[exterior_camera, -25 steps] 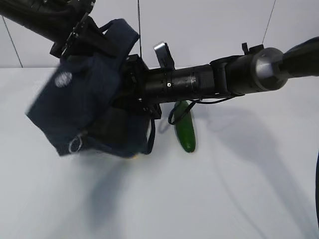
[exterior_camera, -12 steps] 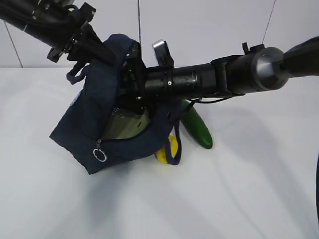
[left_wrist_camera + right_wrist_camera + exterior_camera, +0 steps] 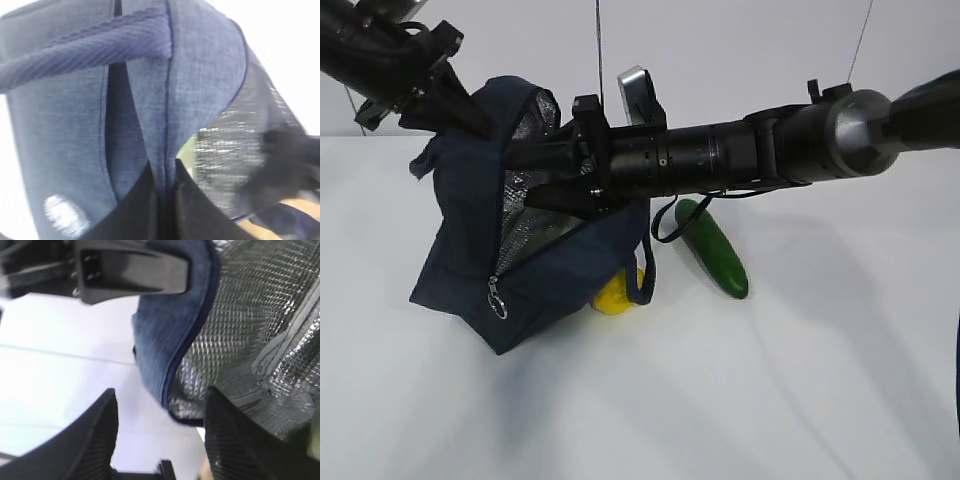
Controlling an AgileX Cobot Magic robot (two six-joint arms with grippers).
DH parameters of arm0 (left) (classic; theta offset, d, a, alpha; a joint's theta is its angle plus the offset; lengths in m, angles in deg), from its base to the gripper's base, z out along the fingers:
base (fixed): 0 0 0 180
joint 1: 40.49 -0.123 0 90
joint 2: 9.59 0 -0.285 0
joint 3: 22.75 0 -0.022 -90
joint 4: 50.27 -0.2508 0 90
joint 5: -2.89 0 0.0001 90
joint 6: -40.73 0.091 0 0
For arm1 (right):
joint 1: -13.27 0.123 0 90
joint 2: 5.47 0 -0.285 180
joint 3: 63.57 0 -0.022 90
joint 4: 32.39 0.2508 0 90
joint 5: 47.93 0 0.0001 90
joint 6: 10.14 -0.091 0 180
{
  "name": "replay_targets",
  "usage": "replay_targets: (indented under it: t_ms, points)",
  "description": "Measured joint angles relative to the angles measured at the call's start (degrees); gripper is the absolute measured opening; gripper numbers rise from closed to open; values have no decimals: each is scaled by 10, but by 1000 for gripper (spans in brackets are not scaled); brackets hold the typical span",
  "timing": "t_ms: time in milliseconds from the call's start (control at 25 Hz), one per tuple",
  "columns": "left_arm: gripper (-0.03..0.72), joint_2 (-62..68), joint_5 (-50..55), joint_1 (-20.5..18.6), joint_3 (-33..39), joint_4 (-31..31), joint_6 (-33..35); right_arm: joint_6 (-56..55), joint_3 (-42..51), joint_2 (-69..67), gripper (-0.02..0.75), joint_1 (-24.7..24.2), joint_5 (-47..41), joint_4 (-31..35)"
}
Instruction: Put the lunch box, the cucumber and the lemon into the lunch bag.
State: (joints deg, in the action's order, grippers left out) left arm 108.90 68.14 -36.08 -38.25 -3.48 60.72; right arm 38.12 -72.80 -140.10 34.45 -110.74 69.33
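Note:
The navy lunch bag (image 3: 470, 260) stands tilted on the white table with its mouth open and its silver lining (image 3: 525, 195) showing. My left gripper (image 3: 458, 108) is shut on the bag's top rim and holds it up; the left wrist view shows its fingers pinching the fabric (image 3: 164, 170). My right gripper (image 3: 535, 175) reaches across and is open at the bag's mouth, with the rim (image 3: 172, 390) hanging between its jaws. The lunch box is almost hidden; only a pale green sliver (image 3: 186, 149) shows inside the bag. The lemon (image 3: 613, 293) lies by the bag's base. The cucumber (image 3: 715, 248) lies to the right.
The bag's zipper ring pull (image 3: 497, 300) hangs at the front lower corner. A loop handle (image 3: 646, 270) droops near the lemon. The right arm (image 3: 770, 150) spans the scene above the cucumber. The white table (image 3: 770, 380) stretches to the front and right.
My left gripper has pulled the bag's rim to the left, opening the mouth. My right gripper has drawn back to the mouth. The lemon is more fully in view.

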Motion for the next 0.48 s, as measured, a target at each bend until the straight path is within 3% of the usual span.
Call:
replay_targets:
  t_ms: [240, 480]
  points:
    - [-15, 0, 3, -24, 0, -45, -14, -18, -70, 0, 413, 0, -14, -81]
    - [-15, 0, 23, -45, -2, -93, -33, -110, -165, 0, 413, 0, -36, -226]
